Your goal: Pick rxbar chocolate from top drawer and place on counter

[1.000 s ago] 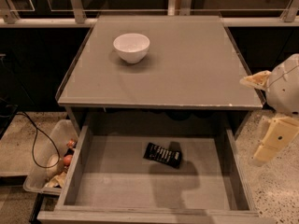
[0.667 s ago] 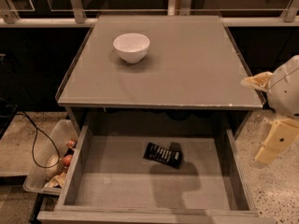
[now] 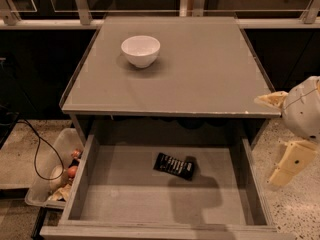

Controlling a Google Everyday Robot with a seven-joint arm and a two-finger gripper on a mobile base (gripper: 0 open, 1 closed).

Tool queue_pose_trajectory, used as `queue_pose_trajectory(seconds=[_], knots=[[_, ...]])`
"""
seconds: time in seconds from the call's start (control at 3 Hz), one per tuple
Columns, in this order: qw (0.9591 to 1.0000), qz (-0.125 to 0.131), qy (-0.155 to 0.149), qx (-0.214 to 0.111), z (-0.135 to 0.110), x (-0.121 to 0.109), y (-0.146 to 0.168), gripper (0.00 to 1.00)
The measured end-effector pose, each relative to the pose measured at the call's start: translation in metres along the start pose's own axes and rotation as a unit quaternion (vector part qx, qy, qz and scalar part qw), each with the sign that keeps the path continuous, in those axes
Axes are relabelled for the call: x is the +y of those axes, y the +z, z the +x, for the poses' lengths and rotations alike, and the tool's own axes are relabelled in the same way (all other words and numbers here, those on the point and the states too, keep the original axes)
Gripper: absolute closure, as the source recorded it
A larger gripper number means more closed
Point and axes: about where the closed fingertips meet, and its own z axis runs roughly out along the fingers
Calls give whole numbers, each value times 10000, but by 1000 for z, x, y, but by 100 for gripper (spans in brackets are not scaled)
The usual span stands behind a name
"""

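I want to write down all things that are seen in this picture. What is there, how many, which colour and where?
counter: one, matte grey, top of the cabinet, centre of the view
bowl: one, white, upright on the counter, back left part
top drawer: one, grey, pulled open below the counter's front edge
rxbar chocolate: one, black with white lettering, flat on the drawer floor, near the middle
plastic bin: one, clear, on the floor left of the drawer, with small items inside
cable: one, black, on the floor at left
floor: speckled stone, both sides of the cabinet
pincer: one, white and cream, at the right edge, beside the counter's front right corner, outside the drawer
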Motion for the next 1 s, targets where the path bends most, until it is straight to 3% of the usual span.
queue_pose_trajectory(seconds=[1.0], knots=[[9997,-116,-12,-228,-1,7,21,0]])
